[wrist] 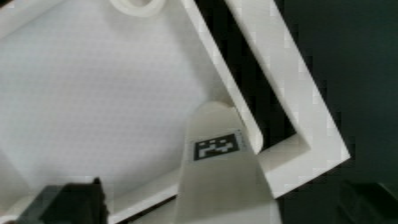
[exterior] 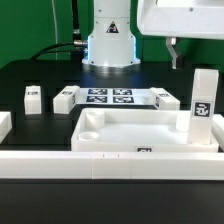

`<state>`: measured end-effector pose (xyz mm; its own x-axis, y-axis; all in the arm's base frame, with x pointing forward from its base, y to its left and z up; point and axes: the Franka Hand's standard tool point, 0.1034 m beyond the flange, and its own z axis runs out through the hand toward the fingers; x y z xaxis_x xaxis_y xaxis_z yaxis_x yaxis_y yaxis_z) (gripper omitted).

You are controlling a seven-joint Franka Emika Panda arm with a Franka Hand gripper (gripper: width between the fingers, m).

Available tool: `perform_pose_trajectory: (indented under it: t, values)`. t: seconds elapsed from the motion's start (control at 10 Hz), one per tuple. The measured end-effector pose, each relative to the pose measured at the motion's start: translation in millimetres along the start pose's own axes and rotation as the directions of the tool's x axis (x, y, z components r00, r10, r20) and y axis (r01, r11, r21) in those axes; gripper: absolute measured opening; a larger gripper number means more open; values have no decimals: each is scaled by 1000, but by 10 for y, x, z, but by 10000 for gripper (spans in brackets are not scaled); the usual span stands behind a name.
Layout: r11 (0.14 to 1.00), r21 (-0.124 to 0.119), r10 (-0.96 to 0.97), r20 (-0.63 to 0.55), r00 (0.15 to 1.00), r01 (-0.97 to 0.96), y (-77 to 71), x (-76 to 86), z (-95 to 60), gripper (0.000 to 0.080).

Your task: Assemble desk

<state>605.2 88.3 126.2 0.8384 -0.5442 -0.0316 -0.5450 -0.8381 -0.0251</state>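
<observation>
The white tray-like tabletop [exterior: 130, 128] lies in the middle of the black table. One white leg [exterior: 203, 100] stands upright in its corner at the exterior view's right, tag facing the camera. Three more legs lie behind the tabletop: two on the left [exterior: 33, 97] [exterior: 66, 98] and one on the right [exterior: 165, 97]. My gripper [exterior: 172, 52] hangs above the upright leg, clear of it and holding nothing. In the wrist view the leg [wrist: 219, 150] rises from the tabletop's corner [wrist: 107, 100], and one dark finger [wrist: 75, 200] shows on each side of it, apart from it.
The marker board [exterior: 110, 97] lies behind the tabletop, in front of the robot base [exterior: 108, 45]. A long white border rail [exterior: 100, 165] runs along the front, and another piece [exterior: 4, 125] sits at the left edge.
</observation>
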Motion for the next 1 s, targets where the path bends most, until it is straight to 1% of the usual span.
perform_pose_trajectory:
  t: [0.2, 0.3, 0.4, 0.5, 0.6, 0.7, 0.9, 1.0]
  values:
    - [1000, -2, -17, -4, 1000, 17, -9, -21, 6, 648]
    - [991, -8, -133, -9, 991, 133, -29, -160, 46, 648]
    - [972, -13, -235, 9, 972, 235, 4, -285, 92, 648]
    - [955, -18, -295, 15, 956, 295, 81, -320, 130, 648]
    - [958, -9, -287, 7, 958, 287, 154, -340, 123, 648]
    - [969, 15, -246, -1, 969, 246, 242, -283, 122, 648]
    - [966, 15, -258, 3, 966, 258, 187, -324, 141, 648]
    - [967, 15, -256, 3, 967, 256, 190, -322, 145, 648]
